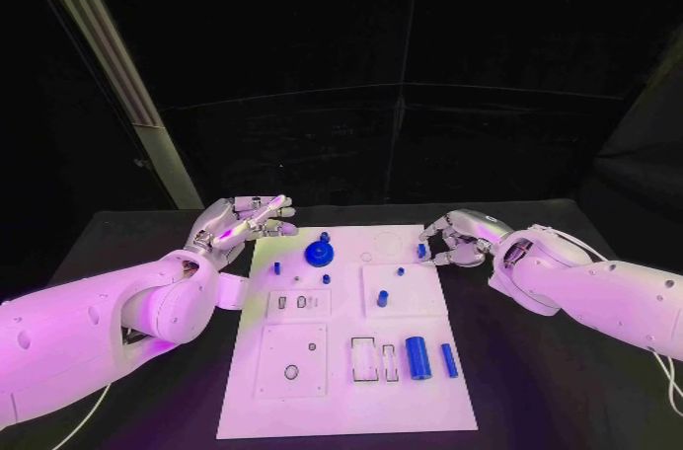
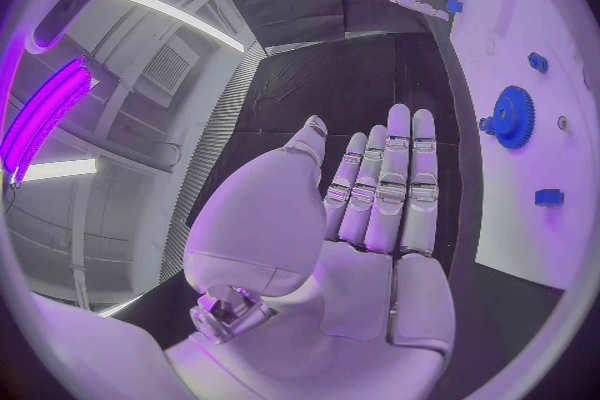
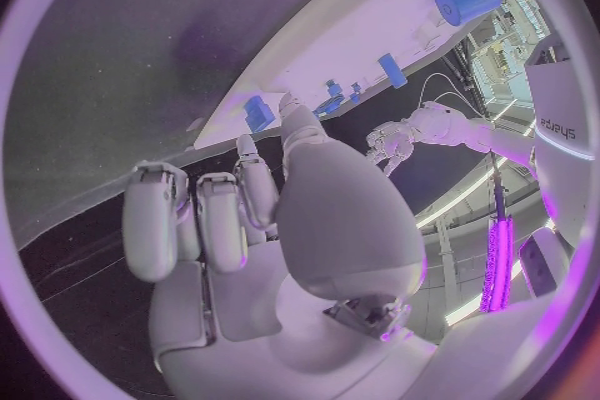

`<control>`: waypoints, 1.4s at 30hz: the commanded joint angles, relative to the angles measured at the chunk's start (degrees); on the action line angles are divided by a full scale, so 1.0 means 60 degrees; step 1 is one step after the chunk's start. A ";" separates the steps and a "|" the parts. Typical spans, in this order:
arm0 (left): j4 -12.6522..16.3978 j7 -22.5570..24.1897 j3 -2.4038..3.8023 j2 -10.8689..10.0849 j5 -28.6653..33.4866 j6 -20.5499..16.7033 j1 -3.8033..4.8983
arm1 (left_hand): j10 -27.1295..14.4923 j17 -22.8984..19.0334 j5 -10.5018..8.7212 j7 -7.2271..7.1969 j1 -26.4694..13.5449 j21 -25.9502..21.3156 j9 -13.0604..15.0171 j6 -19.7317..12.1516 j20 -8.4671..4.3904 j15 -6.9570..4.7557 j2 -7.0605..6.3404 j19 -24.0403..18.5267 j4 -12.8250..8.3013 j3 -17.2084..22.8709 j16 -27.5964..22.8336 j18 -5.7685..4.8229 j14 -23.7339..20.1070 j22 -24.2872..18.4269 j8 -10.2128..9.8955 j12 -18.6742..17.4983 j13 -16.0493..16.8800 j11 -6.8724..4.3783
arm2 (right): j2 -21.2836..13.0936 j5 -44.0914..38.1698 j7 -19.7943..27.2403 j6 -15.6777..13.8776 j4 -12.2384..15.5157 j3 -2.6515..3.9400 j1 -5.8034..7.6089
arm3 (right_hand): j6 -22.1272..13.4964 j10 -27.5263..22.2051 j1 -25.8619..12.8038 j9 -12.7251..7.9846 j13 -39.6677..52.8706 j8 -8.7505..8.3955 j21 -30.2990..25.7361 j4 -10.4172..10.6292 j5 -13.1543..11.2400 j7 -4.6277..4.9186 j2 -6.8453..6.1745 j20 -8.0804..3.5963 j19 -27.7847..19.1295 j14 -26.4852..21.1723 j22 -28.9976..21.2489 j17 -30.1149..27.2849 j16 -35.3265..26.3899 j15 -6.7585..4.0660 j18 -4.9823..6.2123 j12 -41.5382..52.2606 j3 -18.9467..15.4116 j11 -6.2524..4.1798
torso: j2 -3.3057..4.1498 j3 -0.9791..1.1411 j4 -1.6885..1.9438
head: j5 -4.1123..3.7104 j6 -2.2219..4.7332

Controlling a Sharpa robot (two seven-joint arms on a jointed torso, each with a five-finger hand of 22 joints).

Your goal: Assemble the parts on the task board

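Black table margin, seemingly unobstructed, flanking task board

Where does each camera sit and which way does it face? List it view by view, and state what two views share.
Head view: on the robot's head, looking down at the task board on the black table; both white arms, left hand and right hand flank its far end.
Left wrist view: behind the left hand, fingers straight and apart, facing along the board's edge past the blue gear.
Right wrist view: behind the right hand, fingers curled, facing the board's edge.
Shared: each wrist view shows the other hand; all three show the board.
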 commanded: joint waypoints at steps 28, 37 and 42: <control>-0.0027 -0.0049 -0.0002 0.0021 -0.0015 0.0190 0.0003 | 0.0003 0.0019 -0.0032 -0.0001 0.0036 -0.0066 -0.0021 0.0009 -0.0002 0.0029 -0.0006 0.0069 -0.0071 -0.0005 -0.0075 0.0137 -0.0039 -0.0031 -0.0072 -0.0101 -0.0019 0.0027 | 0.0371 0.0223 0.0241 0.0264 -0.0461 0.0008 -0.0012 | 0.0755 0.0095 0.0672 0.0063 0.0434 0.0241 0.0010 -0.0500 -0.0500 -0.0136 0.0925 -0.0076 0.0020 0.0749 0.0168 0.1407 0.0057 -0.0113 -0.0095 0.0168 0.0700 -0.0139 | -0.0007 -0.0001 0.0007 | -0.0032 -0.0079; -0.0022 -0.0062 -0.0003 0.0017 -0.0015 0.0187 0.0003 | -0.0010 0.0023 -0.0032 0.0006 0.0033 -0.0073 -0.0023 -0.0004 0.0001 0.0032 -0.0011 0.0069 -0.0075 -0.0005 -0.0086 0.0137 -0.0039 -0.0037 -0.0084 -0.0114 -0.0021 0.0033 | 0.0401 0.0223 0.0245 0.0288 -0.0466 0.0008 -0.0013 | 0.0849 0.0116 0.0666 0.0064 0.0461 0.0258 0.0019 -0.0533 -0.0542 -0.0156 0.0938 -0.0086 0.0028 0.0755 0.0189 0.1432 0.0070 -0.0124 -0.0099 0.0199 0.0747 -0.0154 | -0.0007 0.0000 0.0002 | -0.0023 -0.0107; -0.0019 -0.0071 -0.0003 0.0017 -0.0015 0.0189 0.0003 | -0.0027 0.0028 -0.0033 0.0017 0.0028 -0.0080 -0.0025 -0.0021 0.0004 0.0037 -0.0015 0.0071 -0.0080 -0.0005 -0.0099 0.0137 -0.0038 -0.0045 -0.0100 -0.0131 -0.0022 0.0041 | 0.0408 0.0223 0.0235 0.0302 -0.0475 0.0008 -0.0013 | 0.1131 0.0142 0.0718 0.0088 0.0493 0.0341 0.0034 -0.0618 -0.0558 -0.0252 0.1052 -0.0121 0.0044 0.0764 0.0223 0.1474 0.0090 -0.0176 -0.0104 0.0234 0.0909 -0.0229 | -0.0003 0.0002 -0.0001 | -0.0031 -0.0137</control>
